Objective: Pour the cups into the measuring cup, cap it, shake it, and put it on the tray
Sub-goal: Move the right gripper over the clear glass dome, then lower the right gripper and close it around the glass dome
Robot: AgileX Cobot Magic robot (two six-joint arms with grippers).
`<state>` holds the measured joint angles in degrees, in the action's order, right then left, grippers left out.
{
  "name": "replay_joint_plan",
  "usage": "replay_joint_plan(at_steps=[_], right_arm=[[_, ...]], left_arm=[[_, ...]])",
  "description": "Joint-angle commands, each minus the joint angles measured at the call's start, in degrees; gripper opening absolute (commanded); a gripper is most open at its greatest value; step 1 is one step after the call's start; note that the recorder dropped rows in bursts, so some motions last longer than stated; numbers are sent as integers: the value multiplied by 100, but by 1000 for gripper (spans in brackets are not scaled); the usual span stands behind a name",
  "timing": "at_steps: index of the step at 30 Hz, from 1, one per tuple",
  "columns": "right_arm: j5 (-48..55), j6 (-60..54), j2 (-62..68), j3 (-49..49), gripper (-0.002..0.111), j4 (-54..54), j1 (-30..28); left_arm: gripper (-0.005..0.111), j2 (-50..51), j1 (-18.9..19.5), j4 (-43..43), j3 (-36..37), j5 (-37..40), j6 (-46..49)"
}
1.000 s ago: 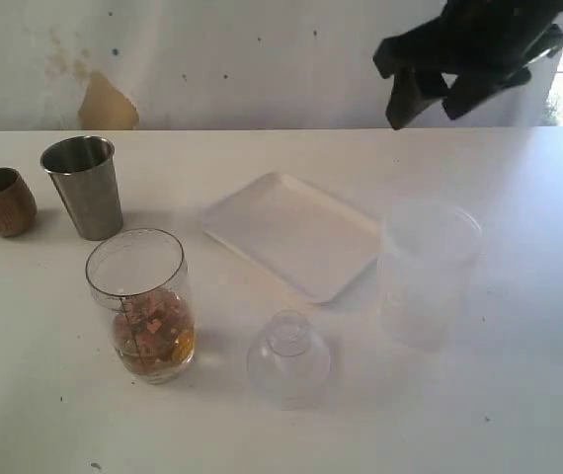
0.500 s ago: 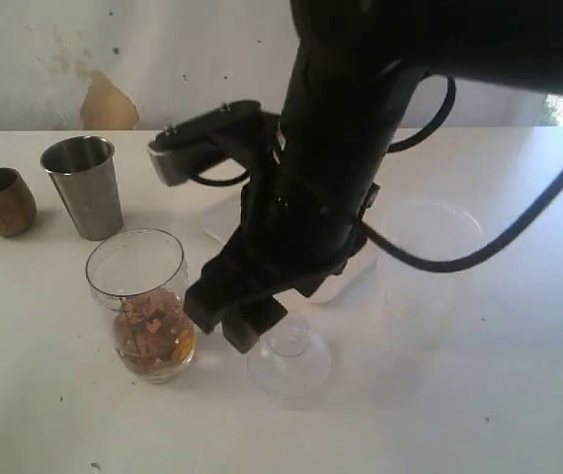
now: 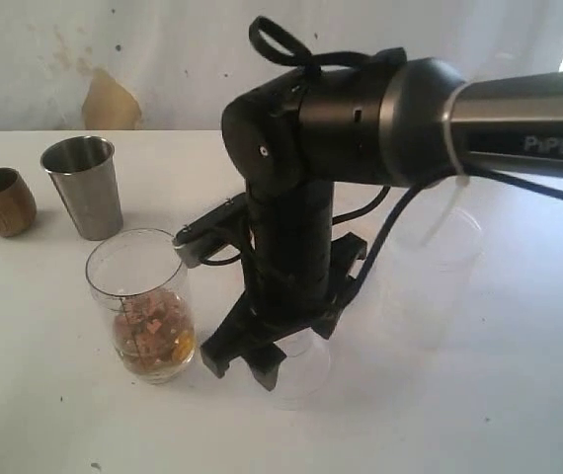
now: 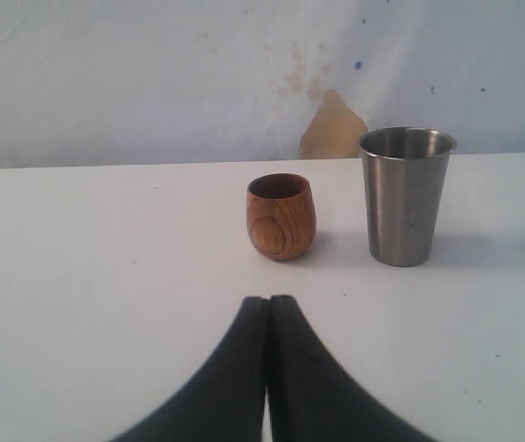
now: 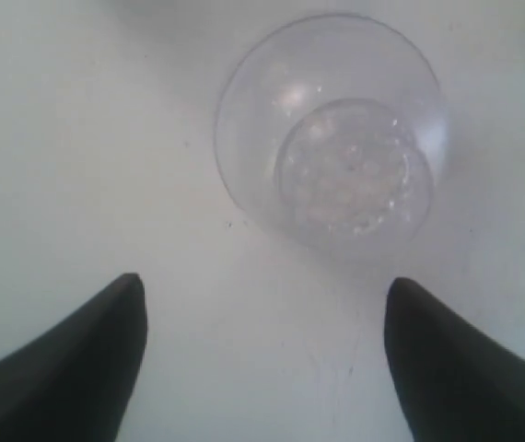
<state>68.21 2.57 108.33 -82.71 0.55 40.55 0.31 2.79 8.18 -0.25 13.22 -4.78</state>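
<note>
We see the right arm [image 3: 301,197] as a bulky matte-black casing with rounded joints, one small pale dot [image 3: 263,151] on its side. Its upper link [image 3: 528,109] is grey metal, lettered "PiPER" [image 3: 556,146] in pale type. Black cables [image 3: 274,41] loop over the top and trail beside it. A flat dark bracket [image 3: 212,229] juts from its side. Both pairs of jaws are plain black, tapering.

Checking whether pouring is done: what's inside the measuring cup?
The measuring cup holds reddish-brown and orange bits in its lower part; above them it is empty, and its top is open. Whether liquid lies among the bits cannot be told.
</note>
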Motion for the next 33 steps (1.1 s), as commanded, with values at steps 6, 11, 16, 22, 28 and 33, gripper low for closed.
replay_joint_plan(at_steps=[6, 11, 16, 22, 28, 33], right_arm=[[-715, 326, 155, 13, 67, 128, -254], [-717, 326, 155, 13, 67, 147, -354], [-968, 326, 181, 13, 67, 140, -354], [-955, 392, 349, 13, 65, 140, -354], [-1134, 510, 477, 13, 65, 150, -354], [-1025, 523, 489, 13, 61, 150, -354]], left_arm=[[0, -31, -11, -49, 25, 15, -27], [0, -31, -11, -49, 25, 15, -27], [0, -31, -11, -49, 25, 15, -27], [0, -31, -11, -49, 25, 15, -27], [0, -31, -11, -49, 25, 15, -27], [0, -31, -11, -49, 25, 15, -27]])
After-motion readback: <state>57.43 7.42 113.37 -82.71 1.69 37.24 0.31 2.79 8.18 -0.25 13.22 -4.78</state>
